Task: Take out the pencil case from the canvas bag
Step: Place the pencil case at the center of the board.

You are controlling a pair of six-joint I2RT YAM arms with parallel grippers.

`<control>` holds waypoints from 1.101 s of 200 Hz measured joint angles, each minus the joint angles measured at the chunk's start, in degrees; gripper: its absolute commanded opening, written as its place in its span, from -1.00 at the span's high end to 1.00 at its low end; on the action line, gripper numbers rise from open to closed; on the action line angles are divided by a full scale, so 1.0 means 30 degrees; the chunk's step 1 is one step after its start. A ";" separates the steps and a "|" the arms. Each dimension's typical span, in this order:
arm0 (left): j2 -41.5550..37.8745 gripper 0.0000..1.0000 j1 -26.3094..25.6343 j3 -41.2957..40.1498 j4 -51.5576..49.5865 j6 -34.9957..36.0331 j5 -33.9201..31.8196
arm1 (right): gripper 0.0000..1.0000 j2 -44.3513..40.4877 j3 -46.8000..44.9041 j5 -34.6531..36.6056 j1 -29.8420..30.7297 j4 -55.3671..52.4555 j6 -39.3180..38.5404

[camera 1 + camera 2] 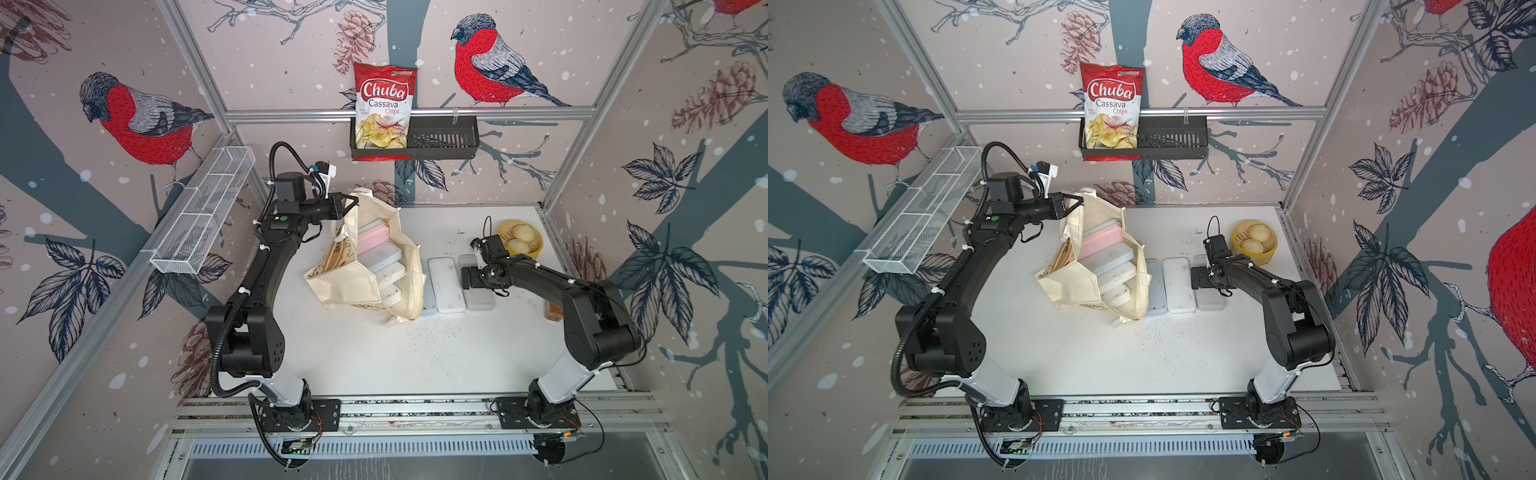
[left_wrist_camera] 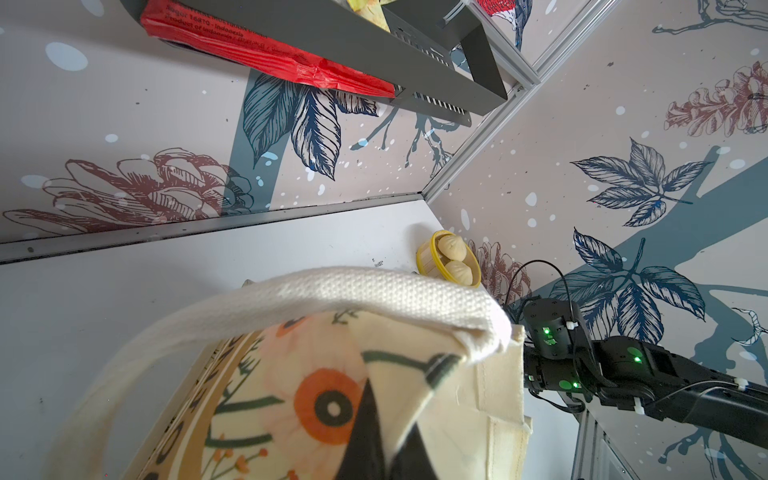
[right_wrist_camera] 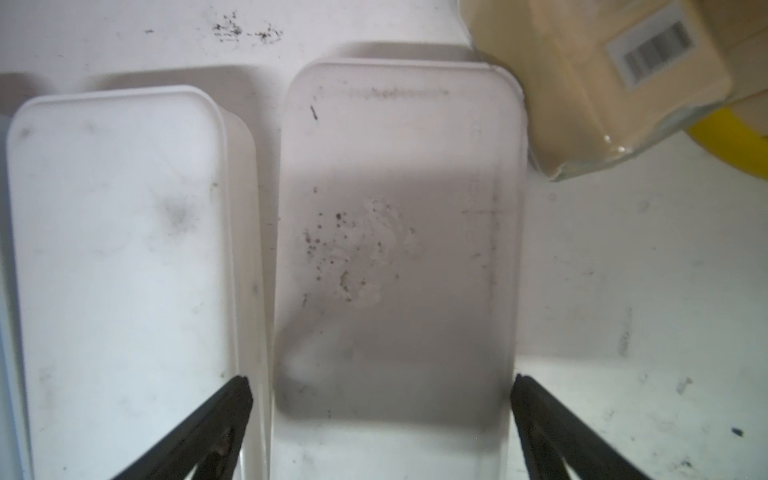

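The canvas bag (image 1: 353, 286) lies open mid-table in both top views, its mouth facing up. Several flat pencil cases are stacked inside, a pink one (image 1: 371, 242) and a white one (image 1: 384, 256) among them. My left gripper (image 1: 351, 202) is shut on the bag's far rim; in the left wrist view the black fingers (image 2: 365, 432) pinch the floral canvas (image 2: 266, 395). Three more cases lie side by side to the right of the bag. My right gripper (image 3: 380, 384) hangs open over the greyish rightmost one (image 3: 399, 232), a finger on each long side and clear of it.
A yellow steamer basket (image 1: 536, 245) with buns stands at the back right, with a tan barcode-labelled pack (image 3: 602, 83) by it. A black wall basket (image 1: 440, 143) holds a chips bag (image 1: 384, 104). A white wire basket (image 1: 203, 216) hangs on the left wall. Dark crumbs dot the table.
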 measured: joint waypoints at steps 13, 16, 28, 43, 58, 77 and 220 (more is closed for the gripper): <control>0.0000 1.00 0.0000 0.0000 0.0000 0.0000 0.0000 | -0.99 -0.0022 0.0000 -0.0313 0.0000 0.0080 -0.0007; 0.0000 1.00 0.0000 0.0000 0.0000 0.0000 0.0000 | -0.99 -0.0029 0.0000 -0.0364 -0.0007 0.0087 0.0000; 0.0000 1.00 0.0000 0.0007 0.0000 0.0000 0.0000 | -0.99 -0.0080 0.0015 -0.0517 -0.0022 0.0109 0.0000; 0.0000 1.00 0.0000 0.0007 0.0000 0.0000 0.0000 | -0.99 -0.0080 0.0102 -0.0685 -0.0080 0.0117 0.0000; 0.0000 1.00 0.0000 0.0007 0.0000 -0.0007 0.0000 | -0.98 -0.0124 0.0189 -0.0874 -0.0117 0.0124 0.0007; 0.0000 1.00 0.0000 0.0007 0.0000 -0.0007 0.0000 | -0.98 -0.0299 0.0226 -0.0925 -0.0138 0.0124 0.0007; -0.0015 1.00 0.0000 0.0007 -0.0007 -0.0007 -0.0007 | -0.98 -0.0036 -0.0372 -0.1785 -0.1821 0.1166 0.1013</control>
